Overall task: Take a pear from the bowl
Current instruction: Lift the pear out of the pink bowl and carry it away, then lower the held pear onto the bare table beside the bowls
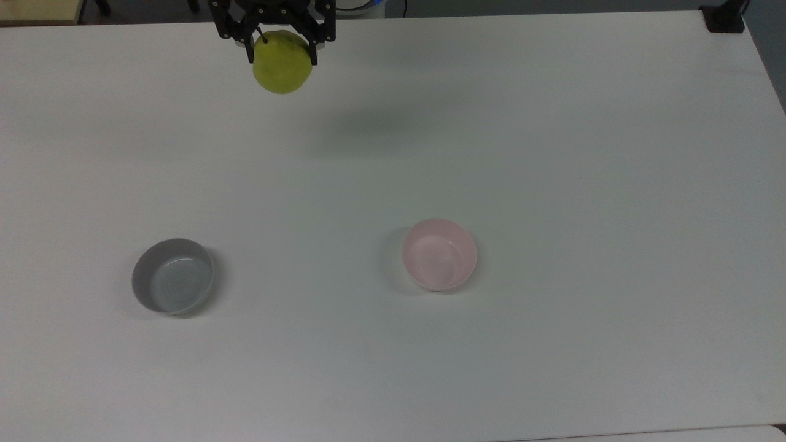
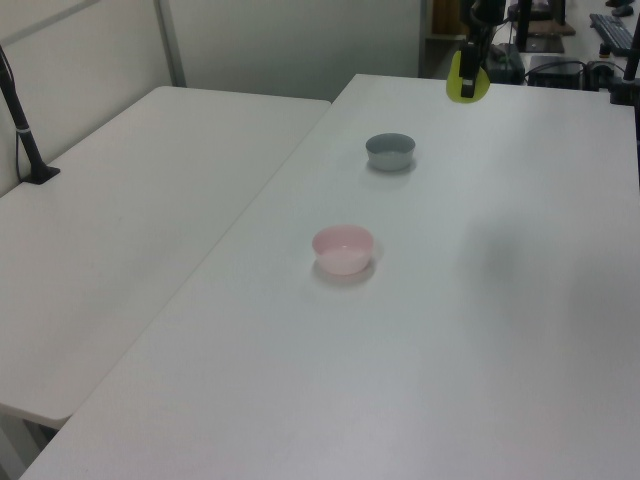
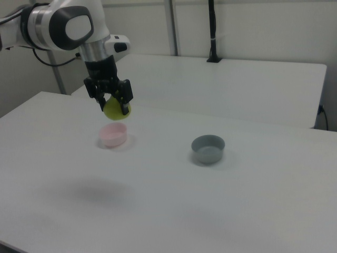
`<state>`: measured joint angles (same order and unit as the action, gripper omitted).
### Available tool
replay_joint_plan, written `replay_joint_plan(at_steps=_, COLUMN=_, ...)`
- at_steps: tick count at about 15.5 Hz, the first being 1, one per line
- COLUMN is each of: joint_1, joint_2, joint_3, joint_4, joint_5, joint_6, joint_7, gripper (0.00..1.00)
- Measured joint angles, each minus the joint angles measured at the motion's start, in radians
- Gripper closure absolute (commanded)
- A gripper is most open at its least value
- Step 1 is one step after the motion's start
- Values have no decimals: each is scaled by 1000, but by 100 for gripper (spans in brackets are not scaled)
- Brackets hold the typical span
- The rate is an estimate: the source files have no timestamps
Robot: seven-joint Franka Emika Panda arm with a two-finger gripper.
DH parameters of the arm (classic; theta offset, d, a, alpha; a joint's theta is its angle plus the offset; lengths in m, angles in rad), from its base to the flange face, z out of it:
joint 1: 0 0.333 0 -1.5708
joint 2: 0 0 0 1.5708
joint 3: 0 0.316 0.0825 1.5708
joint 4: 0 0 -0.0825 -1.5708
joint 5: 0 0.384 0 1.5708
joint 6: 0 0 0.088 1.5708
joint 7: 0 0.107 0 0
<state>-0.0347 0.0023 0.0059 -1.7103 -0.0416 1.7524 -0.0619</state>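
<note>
Loads of free room on my end: the white table (image 1: pixel 552 153) is bare apart from two bowls, and its far edge runs along the top of the top view. A second white table (image 2: pixel 130 230) sits alongside in the left view. The arm (image 3: pixel 68 23) comes in from the right view's upper left with the wrist pointing straight down. In the top view it's cut off by the upper frame edge, so I only get the tool (image 1: pixel 281 46) there. The tool is clenched on the pear (image 1: pixel 282 61), stem up, hanging high in the air near the table's far edge. The pink bowl (image 1: pixel 439 253) sits well apart from it, mid-table. The grey bowl (image 1: pixel 173 275) is off toward the top view's left.
</note>
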Motion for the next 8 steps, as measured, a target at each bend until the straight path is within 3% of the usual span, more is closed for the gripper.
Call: replay_joint_plan(at_steps=8, joint_1=16, joint_2=46, joint_3=16, joint_4=-138, joint_5=-32, joint_6=99, joint_7=-9, gripper=71)
